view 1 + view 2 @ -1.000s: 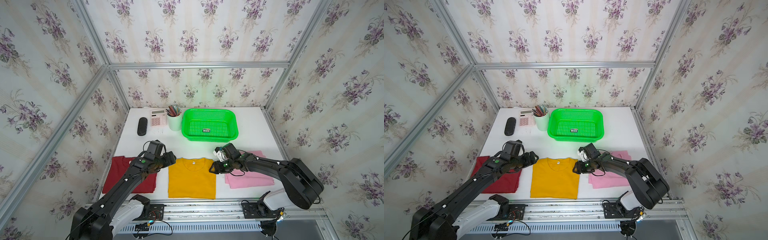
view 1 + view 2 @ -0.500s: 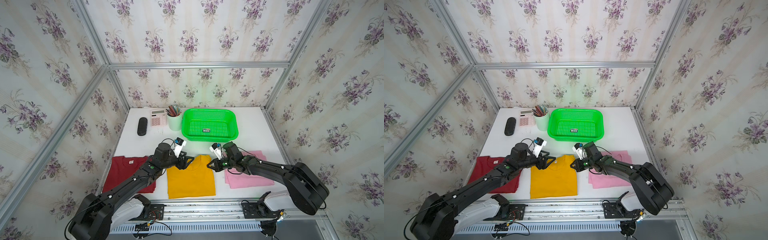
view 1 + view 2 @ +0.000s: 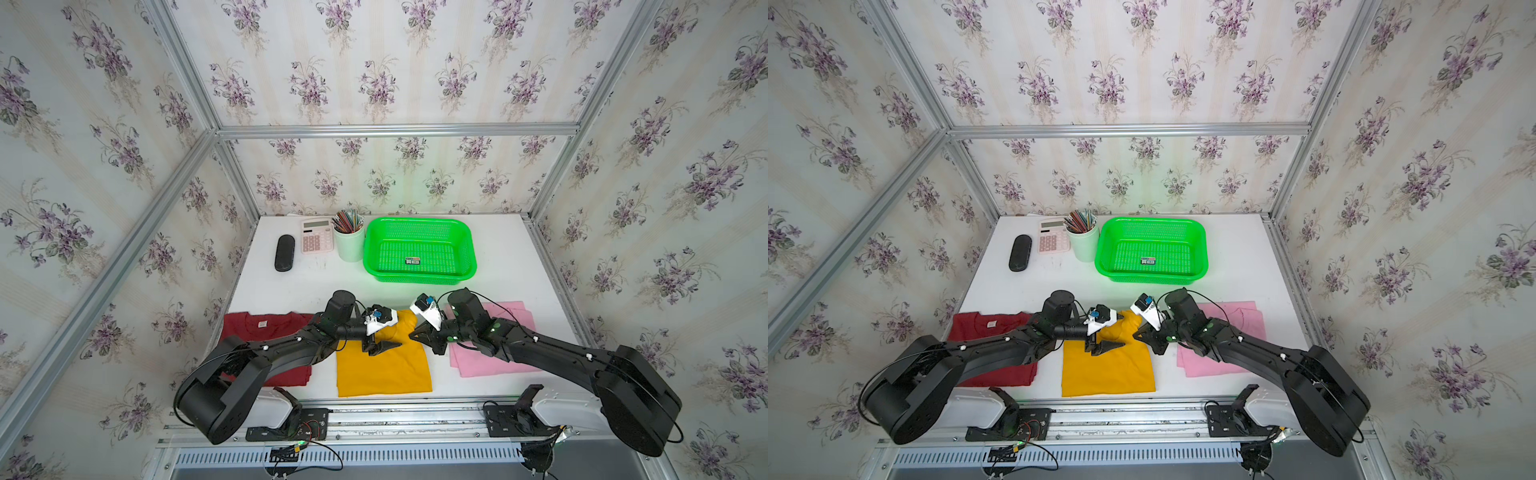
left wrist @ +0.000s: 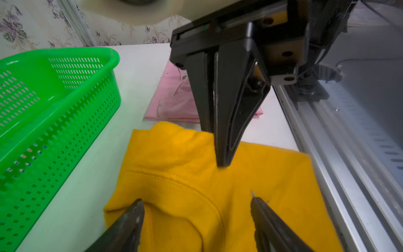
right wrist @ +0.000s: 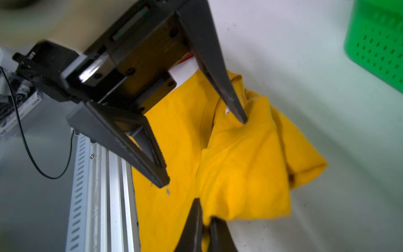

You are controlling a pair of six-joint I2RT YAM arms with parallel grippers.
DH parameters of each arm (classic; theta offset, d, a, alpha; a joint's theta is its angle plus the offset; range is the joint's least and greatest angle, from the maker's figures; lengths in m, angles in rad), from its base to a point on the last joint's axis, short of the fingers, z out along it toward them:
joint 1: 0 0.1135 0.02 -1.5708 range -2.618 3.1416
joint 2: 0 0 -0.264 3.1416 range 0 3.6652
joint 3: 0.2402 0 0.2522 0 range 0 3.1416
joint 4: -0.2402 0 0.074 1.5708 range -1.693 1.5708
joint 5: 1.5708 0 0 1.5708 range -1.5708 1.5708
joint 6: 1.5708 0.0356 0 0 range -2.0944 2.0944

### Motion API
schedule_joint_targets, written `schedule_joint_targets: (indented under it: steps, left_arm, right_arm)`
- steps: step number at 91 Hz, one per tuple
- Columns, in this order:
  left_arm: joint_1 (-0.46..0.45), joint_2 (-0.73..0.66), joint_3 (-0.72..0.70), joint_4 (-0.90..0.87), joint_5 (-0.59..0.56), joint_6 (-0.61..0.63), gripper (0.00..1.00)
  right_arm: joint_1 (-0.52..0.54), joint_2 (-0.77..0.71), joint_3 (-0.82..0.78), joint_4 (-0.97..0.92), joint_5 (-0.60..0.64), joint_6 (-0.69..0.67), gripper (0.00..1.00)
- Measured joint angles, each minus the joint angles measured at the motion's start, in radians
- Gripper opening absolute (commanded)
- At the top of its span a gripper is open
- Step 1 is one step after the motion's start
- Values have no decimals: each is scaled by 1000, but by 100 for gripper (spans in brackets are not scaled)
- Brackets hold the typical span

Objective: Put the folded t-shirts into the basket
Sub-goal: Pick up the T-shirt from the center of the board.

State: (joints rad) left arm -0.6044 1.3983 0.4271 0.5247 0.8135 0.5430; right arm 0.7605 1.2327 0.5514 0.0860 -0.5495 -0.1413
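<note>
Three t-shirts lie along the table's front in both top views: dark red (image 3: pixel 266 332) at left, mustard yellow (image 3: pixel 382 370) in the middle, light pink (image 3: pixel 505 353) at right. The bright green basket (image 3: pixel 419 249) stands behind them, nothing in it but a sticker. My right gripper (image 5: pixel 206 220) is shut on the yellow shirt's right far corner, which is lifted and bunched (image 3: pixel 406 320). My left gripper (image 4: pixel 196 203) is open over the yellow collar, one finger on each side. In a top view the two grippers (image 3: pixel 1106 348) (image 3: pixel 1138 334) nearly meet.
At the back left stand a pale green pencil cup (image 3: pixel 350 245), a pink calculator (image 3: pixel 317 235) and a black case (image 3: pixel 284 258). An aluminium rail (image 3: pixel 374 415) runs along the front edge. Metal frame posts and papered walls close in the table.
My left arm swung right, from the red shirt to the yellow collar. My right gripper shut on the yellow shirt's corner, and the shirt's far edge has bunched up.
</note>
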Motion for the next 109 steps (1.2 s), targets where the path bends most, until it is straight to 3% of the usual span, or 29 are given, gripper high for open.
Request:
schedule_joint_targets:
  steps: [38,52,65,81,86,95,103,109]
  left_arm:
    - [0,-56,-126,266,-2,59,89]
    - [8,-15,-131,303,-23,84,97]
    - [36,54,-128,390,-16,74,97]
    - [48,127,-82,426,64,54,85]
    - [48,141,-67,418,89,54,77]
    - [48,149,-49,385,129,62,45]
    - [48,138,-35,328,161,90,1]
    - [48,118,-21,265,183,125,0]
  right_arm:
    - [41,-6,76,-204,149,-420,0]
    - [80,-50,59,-242,200,-553,0]
    - [105,-111,36,-262,208,-661,0]
    - [153,-147,29,-264,232,-760,0]
    - [171,-147,32,-272,251,-785,0]
    - [194,-142,43,-277,284,-819,0]
    - [200,-136,49,-276,303,-829,0]
    - [200,-133,51,-272,306,-826,4]
